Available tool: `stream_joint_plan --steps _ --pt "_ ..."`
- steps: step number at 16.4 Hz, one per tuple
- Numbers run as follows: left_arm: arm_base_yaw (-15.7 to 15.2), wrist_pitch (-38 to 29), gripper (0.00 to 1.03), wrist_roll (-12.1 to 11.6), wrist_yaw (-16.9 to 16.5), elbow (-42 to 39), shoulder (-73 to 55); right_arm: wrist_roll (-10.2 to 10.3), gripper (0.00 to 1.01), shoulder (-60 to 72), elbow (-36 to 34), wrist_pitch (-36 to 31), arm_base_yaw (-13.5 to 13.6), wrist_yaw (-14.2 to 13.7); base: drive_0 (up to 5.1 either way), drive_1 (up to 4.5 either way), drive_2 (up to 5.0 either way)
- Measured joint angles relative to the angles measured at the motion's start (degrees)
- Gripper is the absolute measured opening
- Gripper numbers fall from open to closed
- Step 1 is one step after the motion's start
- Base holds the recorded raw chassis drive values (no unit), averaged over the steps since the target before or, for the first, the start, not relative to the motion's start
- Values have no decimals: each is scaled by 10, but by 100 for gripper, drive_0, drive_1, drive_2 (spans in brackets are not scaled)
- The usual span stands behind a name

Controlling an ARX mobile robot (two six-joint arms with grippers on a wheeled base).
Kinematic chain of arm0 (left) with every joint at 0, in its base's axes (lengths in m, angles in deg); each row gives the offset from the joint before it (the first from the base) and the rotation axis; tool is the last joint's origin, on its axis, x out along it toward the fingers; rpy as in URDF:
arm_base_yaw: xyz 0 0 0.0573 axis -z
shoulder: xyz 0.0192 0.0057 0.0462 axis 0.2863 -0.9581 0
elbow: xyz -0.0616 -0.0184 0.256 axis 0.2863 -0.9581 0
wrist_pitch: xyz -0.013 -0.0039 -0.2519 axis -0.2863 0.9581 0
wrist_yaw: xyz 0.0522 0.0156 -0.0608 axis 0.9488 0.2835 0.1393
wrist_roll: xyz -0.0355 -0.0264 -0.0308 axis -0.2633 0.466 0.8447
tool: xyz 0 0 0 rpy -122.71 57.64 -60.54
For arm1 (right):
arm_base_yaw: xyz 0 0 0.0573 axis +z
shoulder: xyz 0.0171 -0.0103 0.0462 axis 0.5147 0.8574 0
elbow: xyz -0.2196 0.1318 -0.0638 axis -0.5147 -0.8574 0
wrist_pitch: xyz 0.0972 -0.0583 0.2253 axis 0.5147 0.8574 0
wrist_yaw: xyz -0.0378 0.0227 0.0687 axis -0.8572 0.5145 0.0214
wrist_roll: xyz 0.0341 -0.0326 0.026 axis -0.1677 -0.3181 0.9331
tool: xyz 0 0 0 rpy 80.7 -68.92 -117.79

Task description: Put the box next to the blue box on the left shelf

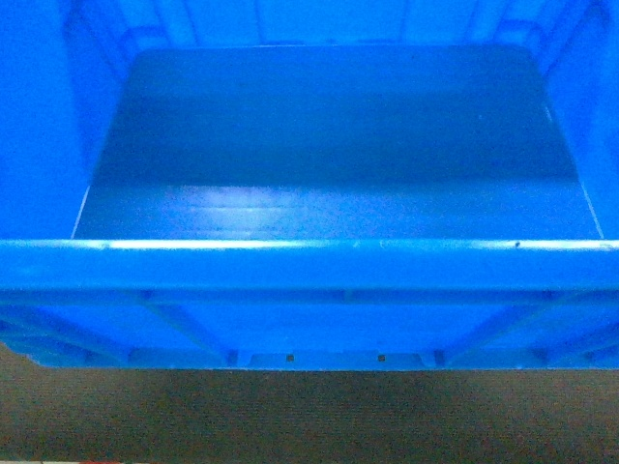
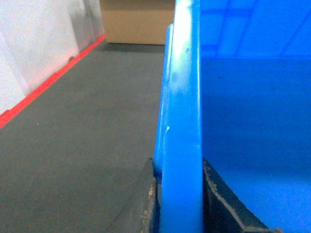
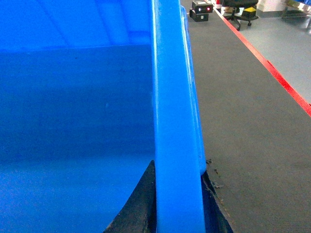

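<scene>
The bright-blue box (image 1: 309, 266) fills the head view, its near rim across the middle and its empty floor above. My left gripper (image 2: 179, 199) is shut on the box's left rim (image 2: 182, 121), one black finger (image 2: 146, 204) outside and one inside. My right gripper (image 3: 177, 199) is shut on the box's right rim (image 3: 175, 107), again with a finger on each side. The box hangs above dark grey floor. The left shelf and the other blue box are out of view.
Dark grey carpet (image 1: 290, 416) lies under the box. A red floor line (image 2: 48, 80) and a white wall run on the left, with a cardboard box (image 2: 136, 22) ahead. On the right, a red line (image 3: 272, 73), a black device (image 3: 201, 8) and an office chair (image 3: 240, 9).
</scene>
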Motion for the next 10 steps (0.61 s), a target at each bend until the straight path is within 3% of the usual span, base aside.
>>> stream_joint_plan --steps 3,5,10 --pt "13 -1 16 1 13 -21 28 -5 17 -34 -20 0 0 -2 0 0 0" --pt "18 -2 16 2 17 -26 32 -19 17 -53 -33 -6 4 -12 0 0 0" --pt "18 -3 16 2 17 -26 33 -23 17 -54 -33 -7 4 -12 0 0 0"
